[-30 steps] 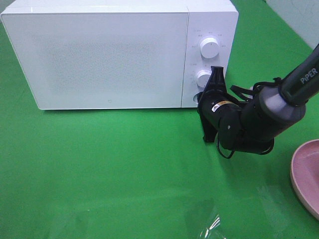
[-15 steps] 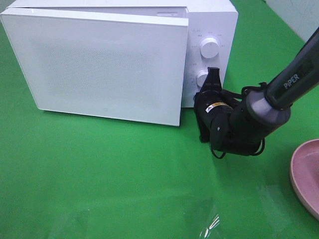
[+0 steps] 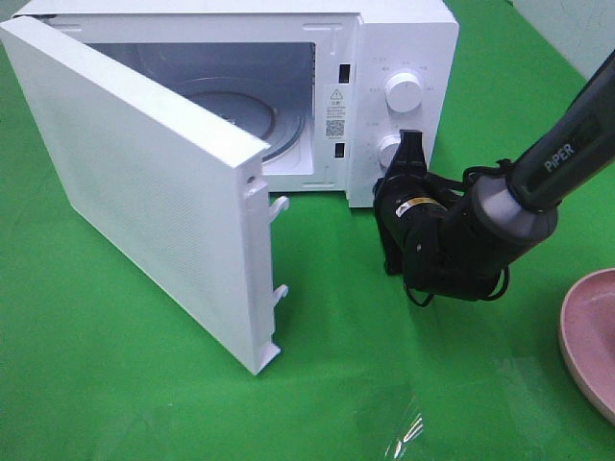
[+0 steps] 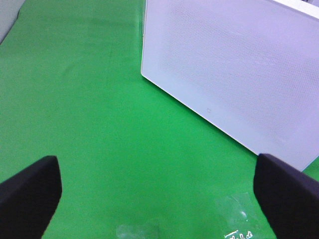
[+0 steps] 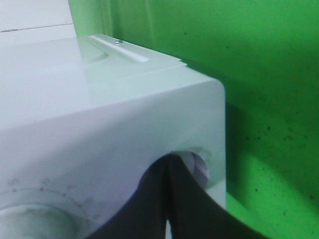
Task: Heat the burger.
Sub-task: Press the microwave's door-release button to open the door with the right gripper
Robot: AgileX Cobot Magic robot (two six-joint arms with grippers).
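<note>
Exterior high: microwave door (image 3: 144, 192) wider open.

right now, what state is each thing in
microwave door: wide open
turntable: bare where it shows
right claw: shut, tip at the corner button
left claw: open, empty
pink plate: only its edge shows, bare there

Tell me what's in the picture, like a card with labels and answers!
microwave: white, on the green cloth
door: wide open
inside: glass turntable, no food seen
right hand: shut, tip at a round button on the microwave's front
left hand: open, holding nothing
pink plate: at the right edge of the high view, mostly cut off
burger: not in view
</note>
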